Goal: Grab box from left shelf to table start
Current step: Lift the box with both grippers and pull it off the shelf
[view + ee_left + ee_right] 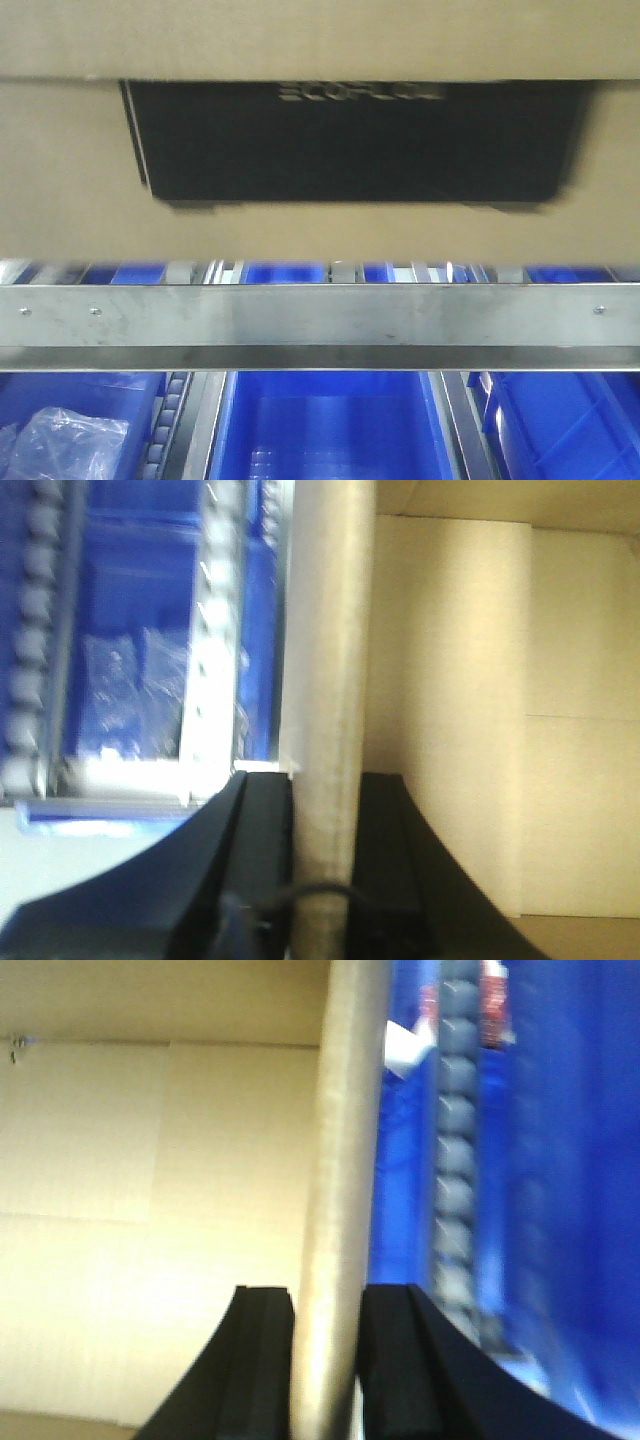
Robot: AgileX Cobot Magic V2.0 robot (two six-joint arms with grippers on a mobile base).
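Exterior front-facing view first, asks A: where is the box?

B: The box (330, 225) fills the upper frame, edge to edge. Its lower edge sits just above the front rail of the left shelf (320, 315). I cannot tell whether it rests on the rollers or is held clear of them. Blue bins (330, 420) sit below the rail. The surface is not in view.

A: And the jaws?

B: In the wrist views, the left gripper (325, 790) and the right gripper (325, 1300) each have their jaws closed on an edge-on cardboard wall of the box, one pad against each face.

A: Hazards?

B: In my judgement there are three. A pinch on thin cardboard could slip or tear under the carton's weight. The lower edge could catch the rail if the box is drawn out low. Uneven pull between the arms would tilt it.
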